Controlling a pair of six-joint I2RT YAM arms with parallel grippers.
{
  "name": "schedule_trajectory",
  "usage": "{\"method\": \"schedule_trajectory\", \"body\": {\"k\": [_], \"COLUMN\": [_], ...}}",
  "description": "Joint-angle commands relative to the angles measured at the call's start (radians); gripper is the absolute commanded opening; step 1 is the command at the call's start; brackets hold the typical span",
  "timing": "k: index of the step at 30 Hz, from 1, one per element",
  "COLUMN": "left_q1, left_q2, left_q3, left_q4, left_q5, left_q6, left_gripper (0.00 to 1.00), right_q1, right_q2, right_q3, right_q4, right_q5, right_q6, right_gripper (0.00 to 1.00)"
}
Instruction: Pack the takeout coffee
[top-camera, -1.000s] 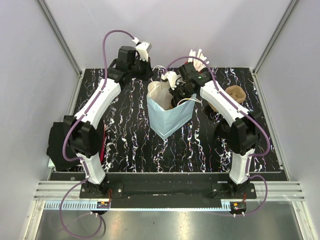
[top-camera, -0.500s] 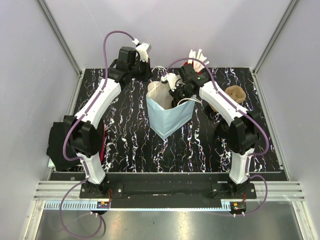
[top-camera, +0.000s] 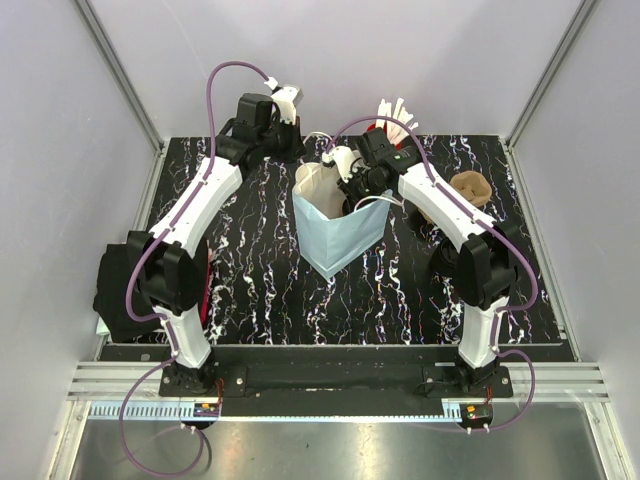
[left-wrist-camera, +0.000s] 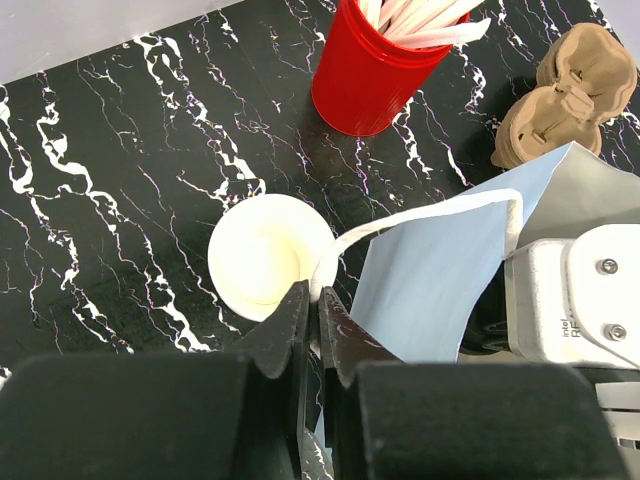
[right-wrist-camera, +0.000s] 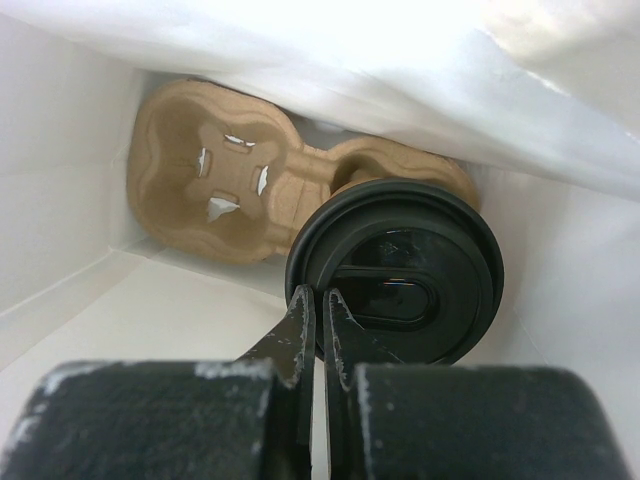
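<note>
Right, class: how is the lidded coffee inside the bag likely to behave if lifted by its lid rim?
The right gripper seems to pinch only the black lid at its rim, so the plastic may flex or pop off. The fill is hidden, so weight is unclear. Round, it could roll if tipped; the pulp carrier below should steady it.

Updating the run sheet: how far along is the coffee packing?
Done: carrier lies in the bag. In hand: right jaws pinch the lid by its rim inside the bag, over the carrier; the cup beneath is hidden. Left jaws hold the bag's handle. Left: probably seat it, release, withdraw.
</note>
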Motion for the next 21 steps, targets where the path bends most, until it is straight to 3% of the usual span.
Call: {"method": "schedule_trajectory", "body": {"k": [1,21], "left_q1": [0.004,0.003], "left_q2": [0.000,0.000], "left_q3": [0.044,0.043], "left_q4": [0.034,0.034], "left_q5": [-0.006,0.010], "left_q6": [-0.007,-0.012], "left_gripper": [0.07,0.07], "right_q1": [0.011,0.011], "right_q2": [0.016,0.033], "right_q3": [-0.007,-0.035], "right_q4": [0.026,0.050], "right_q5": [-0.008,-0.005], "right_q6": [-0.014,-0.021], "right_gripper": [0.00,0.00]}}
